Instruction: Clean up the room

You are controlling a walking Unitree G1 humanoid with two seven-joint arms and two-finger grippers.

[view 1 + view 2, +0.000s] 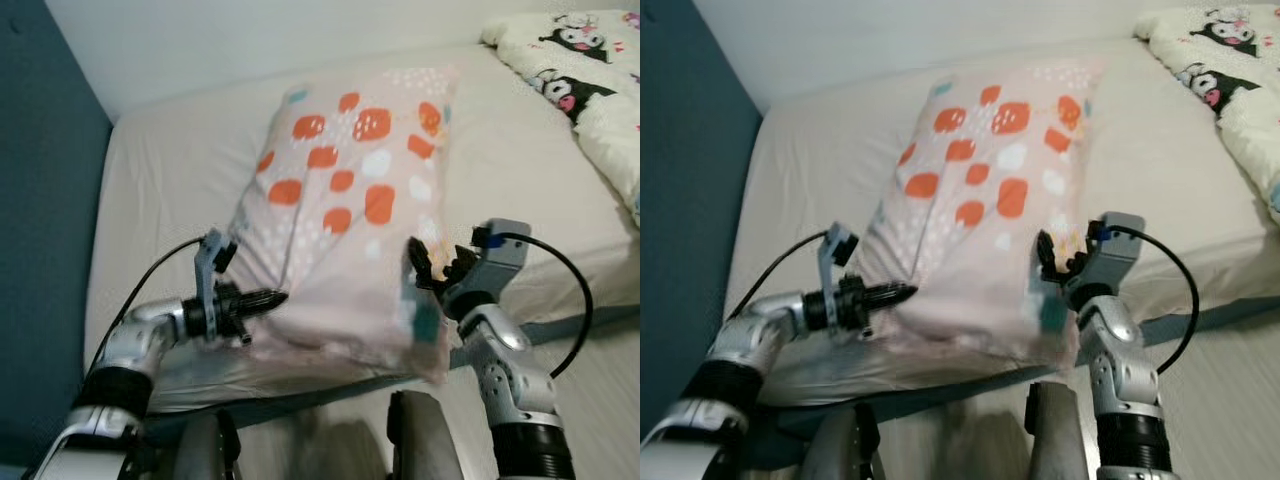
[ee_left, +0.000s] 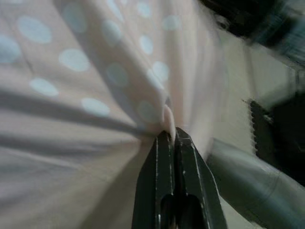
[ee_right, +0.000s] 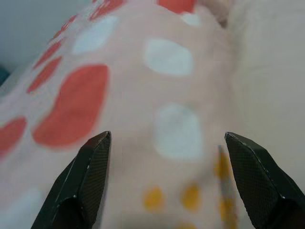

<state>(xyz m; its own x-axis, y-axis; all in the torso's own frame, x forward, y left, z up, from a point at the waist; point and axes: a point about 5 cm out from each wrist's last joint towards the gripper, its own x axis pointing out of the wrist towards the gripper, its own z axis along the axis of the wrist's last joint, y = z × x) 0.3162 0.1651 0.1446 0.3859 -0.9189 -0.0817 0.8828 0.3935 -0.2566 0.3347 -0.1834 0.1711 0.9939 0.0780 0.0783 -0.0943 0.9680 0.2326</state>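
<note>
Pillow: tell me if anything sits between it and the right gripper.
Nothing visible does. The right gripper is open at the pillow's near right edge, fabric directly ahead between its fingers. The left gripper is shut on the left corner.

Both eye views look forward and down from head height onto the pillow [image 1: 345, 200] lying on the bed [image 1: 160, 170], sharing nearly the same scene. Each wrist view looks along its own fingers, pressed very close against the pillow's fabric from opposite sides.
</note>
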